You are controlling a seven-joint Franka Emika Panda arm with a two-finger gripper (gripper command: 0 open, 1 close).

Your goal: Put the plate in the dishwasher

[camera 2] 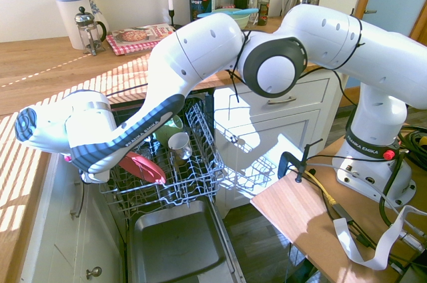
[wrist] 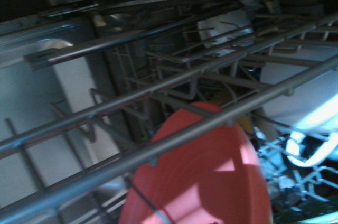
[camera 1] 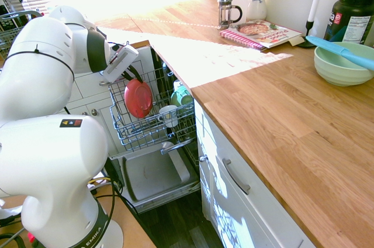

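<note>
The coral-red plate point(camera 1: 138, 98) stands on edge, leaning a little, in the left part of the dishwasher's pulled-out wire rack point(camera 1: 153, 135). My gripper point(camera 1: 130, 76) is right at the plate's upper rim, reaching down over the rack's back left corner. From the other side, the plate point(camera 2: 143, 167) shows below my forearm, which hides the gripper there. In the wrist view the plate point(wrist: 206, 182) lies close behind rack wires point(wrist: 158, 150). The grey inner door panel point(camera 1: 155, 175) lies open below the rack.
A white mug point(camera 1: 168, 115) and a pale green cup point(camera 1: 182, 95) sit in the rack to the plate's right. White cabinet fronts point(camera 1: 234, 189) flank the dishwasher. On the wooden counter point(camera 1: 280, 119) stand a green bowl point(camera 1: 342, 64), a French press point(camera 1: 228, 11) and books.
</note>
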